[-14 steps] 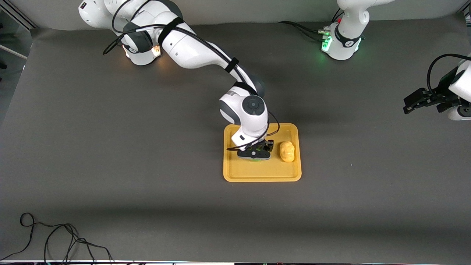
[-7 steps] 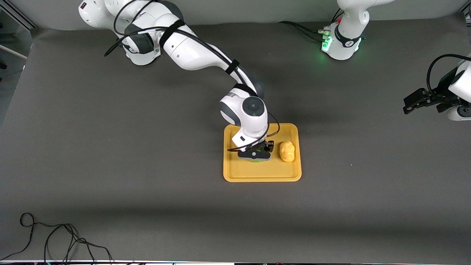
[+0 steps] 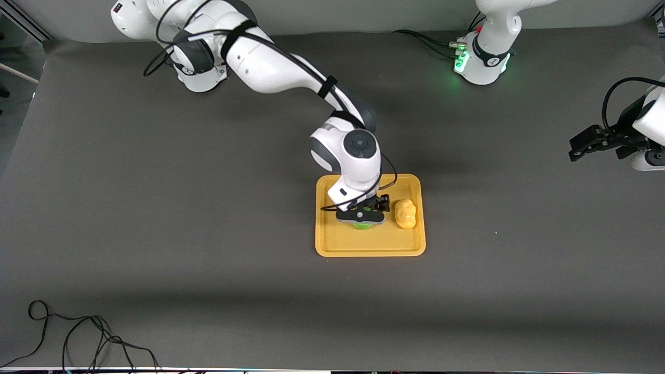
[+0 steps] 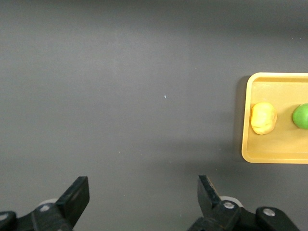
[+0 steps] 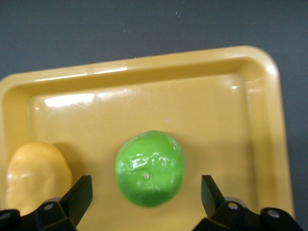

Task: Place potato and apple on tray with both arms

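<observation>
1. Sitting near the middle of the dark desk (image 3: 156, 234), the tray (image 3: 370, 247) is carrying both pieces of produce.
2. The apple (image 5: 150, 168) is resting on the tray floor, apart from the rim; in the front view only a green sliver of it is showing beneath the right arm's wrist.
3. The potato (image 3: 405, 213) is lying on the tray just beside the apple, toward the left arm's end, with a narrow strip of tray floor showing between the two in the left wrist view.
4. The right claw (image 5: 146, 192) is hanging directly over the apple with its fingers (image 5: 81, 193) spread wide, released; gaps are showing between the apple and each finger, so nothing is being gripped.
5. The right arm (image 3: 280, 72) is reaching from its base across the desk and bending down over the tray.
6. The left claw (image 4: 143, 195) is waiting well apart from the tray, over bare desk toward the left arm's end, its fingers standing wide and released, holding nothing.
7. The left arm (image 3: 647, 127) is showing only partly at the edge of the front view, with its base (image 3: 483, 62) glowing green.
8. A loose black cable (image 3: 78, 337) is lying on the desk edge nearest the front camera, toward the right arm's end.
</observation>
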Robot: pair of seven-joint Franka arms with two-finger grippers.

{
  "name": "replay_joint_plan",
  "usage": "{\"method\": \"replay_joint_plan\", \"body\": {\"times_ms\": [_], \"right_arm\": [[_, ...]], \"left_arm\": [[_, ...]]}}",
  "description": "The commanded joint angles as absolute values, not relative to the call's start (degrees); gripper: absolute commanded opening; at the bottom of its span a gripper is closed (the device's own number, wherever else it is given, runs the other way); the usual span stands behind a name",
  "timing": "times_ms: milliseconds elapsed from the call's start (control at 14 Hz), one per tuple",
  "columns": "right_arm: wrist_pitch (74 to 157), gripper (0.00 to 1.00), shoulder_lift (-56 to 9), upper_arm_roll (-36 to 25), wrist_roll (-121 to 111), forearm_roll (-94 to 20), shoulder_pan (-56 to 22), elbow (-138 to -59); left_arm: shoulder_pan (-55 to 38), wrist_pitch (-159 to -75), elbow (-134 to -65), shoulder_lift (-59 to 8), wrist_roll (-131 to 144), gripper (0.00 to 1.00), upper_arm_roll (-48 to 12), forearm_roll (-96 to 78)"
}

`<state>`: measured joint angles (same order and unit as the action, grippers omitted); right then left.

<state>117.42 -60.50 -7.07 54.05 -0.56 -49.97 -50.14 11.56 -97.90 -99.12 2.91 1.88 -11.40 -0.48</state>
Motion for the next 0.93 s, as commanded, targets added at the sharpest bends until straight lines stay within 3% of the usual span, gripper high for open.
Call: {"method": "replay_joint_plan", "body": {"times_ms": [0, 429, 571, 857], "right_arm": [[109.1, 1.0, -52.3, -6.9, 54.4, -0.3, -48.2, -51.4], [89.2, 1.0, -37.1, -7.0, 43.3, 0.2, -41.1, -52.8], [84.3, 1.0, -30.3, -7.2, 37.2, 0.2, -37.2, -58.7], [84.3, 1.0, -16.5, -7.4, 26.7, 0.2, -28.7, -73.6]], "left_arm": [[11.8, -98.5, -99.6, 3.3, 1.1, 1.0, -11.4, 0.1], [11.8, -98.6, -99.6, 3.3, 1.1, 1.0, -11.4, -0.1], [11.8, -98.6, -99.6, 3.3, 1.1, 1.0, -11.4, -0.1], [11.8, -98.7, -99.6, 3.3, 1.1, 1.0, -11.4, -0.2]]}}
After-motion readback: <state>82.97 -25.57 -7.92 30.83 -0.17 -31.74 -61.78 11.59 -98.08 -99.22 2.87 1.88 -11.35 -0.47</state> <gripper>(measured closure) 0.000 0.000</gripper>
